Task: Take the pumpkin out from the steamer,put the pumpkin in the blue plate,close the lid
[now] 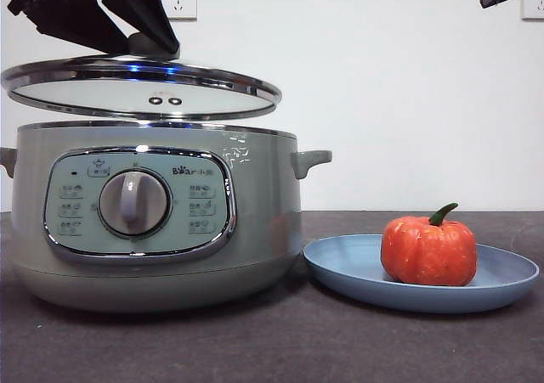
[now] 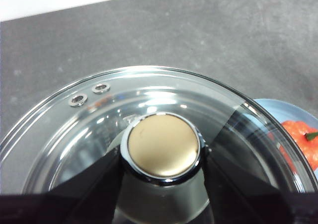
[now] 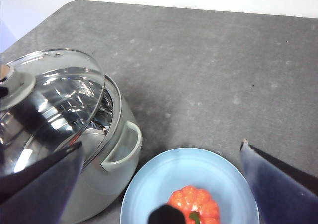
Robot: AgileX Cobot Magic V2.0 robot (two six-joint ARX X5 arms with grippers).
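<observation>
We note the pumpkin upright on the blue plate, stem curving up toward the right. The plate sits just beside the steamer. The lid hangs tilted above the steamer, left gripper clenched on its knob. Right gripper hovers over the plate, jaws spread apart.

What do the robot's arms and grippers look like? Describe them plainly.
Both are black. The left gripper has two flat, wedge-shaped jaws with a smooth, slightly glossy face. The right gripper has broad, flat jaws with angular tips, looking bluish in the light. From the front they show as dark, angular blocks. No cables or markings are visible.
</observation>
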